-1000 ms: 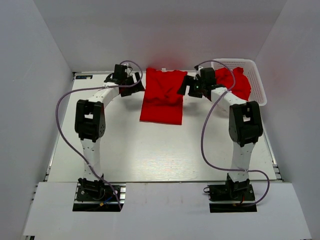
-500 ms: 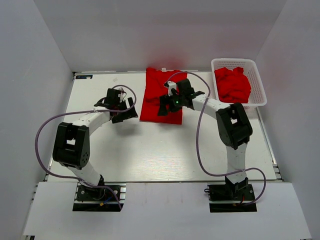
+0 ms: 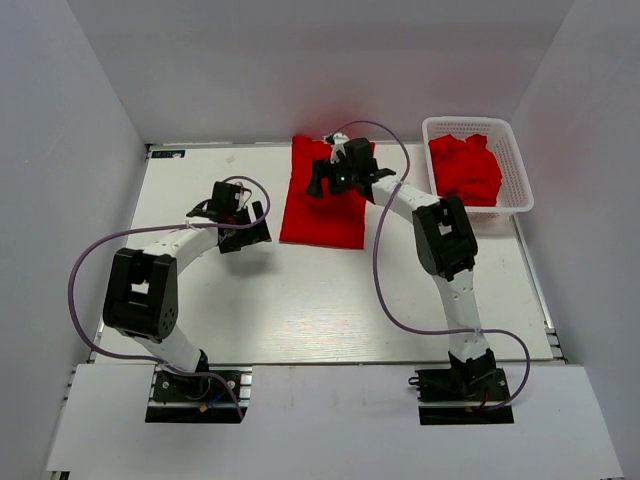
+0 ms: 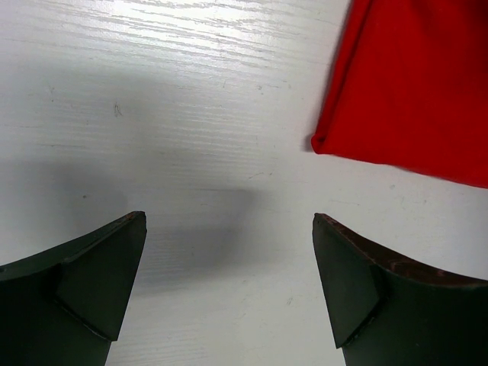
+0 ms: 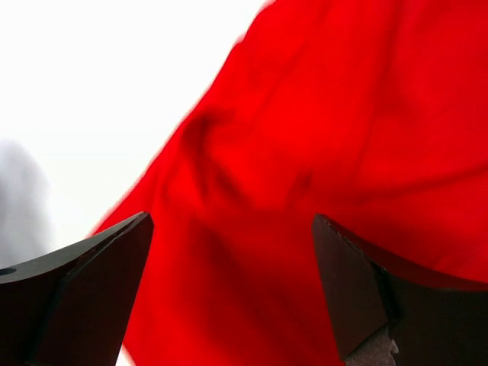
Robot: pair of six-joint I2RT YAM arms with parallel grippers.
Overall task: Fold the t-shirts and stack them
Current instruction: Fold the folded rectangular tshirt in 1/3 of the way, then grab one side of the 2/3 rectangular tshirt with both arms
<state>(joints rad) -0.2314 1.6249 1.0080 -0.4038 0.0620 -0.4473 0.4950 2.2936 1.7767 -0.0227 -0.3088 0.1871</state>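
Top external view is showing the left gripper (image 3: 248, 226) hanging over bare table (image 3: 300, 300) at nine o'clock of the folded t-shirt (image 3: 322, 220), having pulled back from the cloth's far edge a second ago. Its jaws are standing wide apart and gripping nothing, with the shirt's near corner lying at one o'clock in its wrist view. The right gripper (image 3: 322, 182) is now hovering over the shirt's far half, having swung in from the three o'clock side, jaws likewise spread and empty. Spare t-shirts (image 3: 465, 172) are waiting in the basket (image 3: 470, 122) at two o'clock. Both sides seem folded in, so a crosswise fold is probably coming next.
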